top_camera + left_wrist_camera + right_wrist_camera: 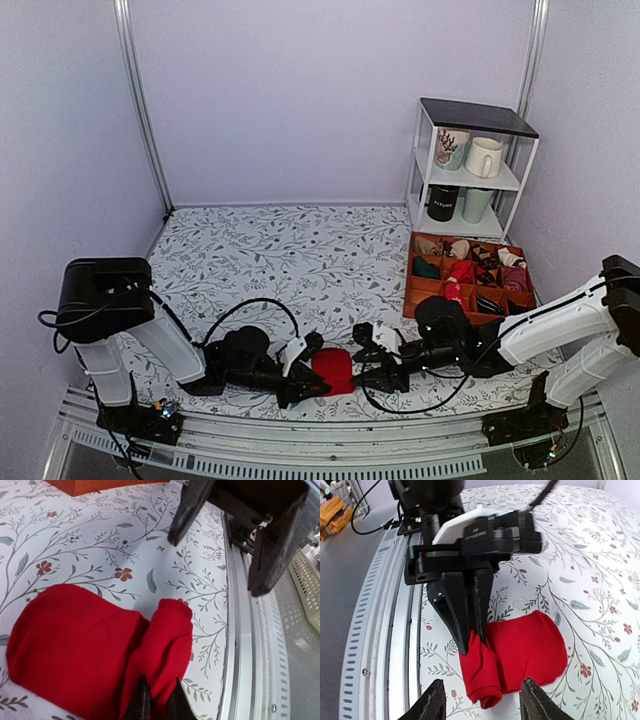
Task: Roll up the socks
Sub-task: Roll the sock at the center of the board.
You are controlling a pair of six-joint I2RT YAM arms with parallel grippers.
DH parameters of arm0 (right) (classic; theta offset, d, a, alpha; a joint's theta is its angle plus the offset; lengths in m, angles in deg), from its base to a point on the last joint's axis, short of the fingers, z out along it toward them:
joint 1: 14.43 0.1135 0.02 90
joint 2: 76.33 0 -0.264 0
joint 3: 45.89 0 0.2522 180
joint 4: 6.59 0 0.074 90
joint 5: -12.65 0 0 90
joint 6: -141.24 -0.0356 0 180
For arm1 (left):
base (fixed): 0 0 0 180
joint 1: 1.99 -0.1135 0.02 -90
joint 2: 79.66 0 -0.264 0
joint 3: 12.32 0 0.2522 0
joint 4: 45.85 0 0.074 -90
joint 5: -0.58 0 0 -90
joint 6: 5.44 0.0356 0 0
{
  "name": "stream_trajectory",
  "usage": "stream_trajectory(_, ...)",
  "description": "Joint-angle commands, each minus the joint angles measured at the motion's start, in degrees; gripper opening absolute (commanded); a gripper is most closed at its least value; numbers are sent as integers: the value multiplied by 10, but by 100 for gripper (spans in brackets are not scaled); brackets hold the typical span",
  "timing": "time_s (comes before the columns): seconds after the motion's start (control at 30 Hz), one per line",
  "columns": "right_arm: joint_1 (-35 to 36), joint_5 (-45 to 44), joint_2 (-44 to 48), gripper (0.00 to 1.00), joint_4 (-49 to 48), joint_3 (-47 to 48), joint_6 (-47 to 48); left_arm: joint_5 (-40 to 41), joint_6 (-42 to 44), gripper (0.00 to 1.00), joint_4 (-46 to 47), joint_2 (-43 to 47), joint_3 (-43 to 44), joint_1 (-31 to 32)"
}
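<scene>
Socks (532, 647): 1 plain red fabric piece, lying on the flowered table cover (270, 260) close to the near metal rail (395, 645), between the 2 grippers.
Socks, shape: the wide part lies flat on the cover; the side nearest the rail is gathered into a raised fold that ends in a rounded stub.
Left gripper (159, 700): low over the table, fingers clenched on the raised fold, with red fabric pinched between both tips.
Right gripper (484, 697): faces the left gripper across the socks, fingers spread wide and grasping nothing; in the left wrist view both tips stand clear of the fabric.
Tray (409, 295): orange, divided into compartments, at the right rear of the table, well apart from the red socks.
Tray contents: several sock bundles (460, 270) in mixed colours, 1 or more in most compartments; exact count cannot be told.
Shelf (470, 115): white frame with a dark top, just behind the tray, against the right wall.
Shelf contents: 4 mugs (484, 157), 2 on each of the 2 levels.
</scene>
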Motion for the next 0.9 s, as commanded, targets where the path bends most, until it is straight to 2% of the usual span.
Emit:
stream_trajectory(0.0,24,-24,-61,52,-41,27,60,-45,-53,0,-126,-70,-33,-12)
stream_trajectory(0.27,40,-49,-122,52,-42,55,53,-55,-54,0,-117,-85,-39,-16)
stream_trajectory(0.43,40,-49,-130,46,-25,56,43,-58,-50,0,-116,-84,-41,-19)
stream_trajectory(0.53,40,-45,-141,39,-14,58,32,-59,-48,0,-116,-86,-40,-21)
stream_trajectory(0.63,40,-29,-151,24,-8,62,19,-59,-47,0,-115,-90,-39,-20)
stream_trajectory(0.73,40,-7,-164,16,19,76,3,-52,-47,0,-114,-84,-39,-22)
stream_trajectory(0.8,39,7,-173,12,37,82,-12,-45,-37,11,-114,-71,-42,-22)
stream_trajectory(0.87,29,33,-185,11,56,92,-40,-26,-6,16,-116,-10,-48,-19)
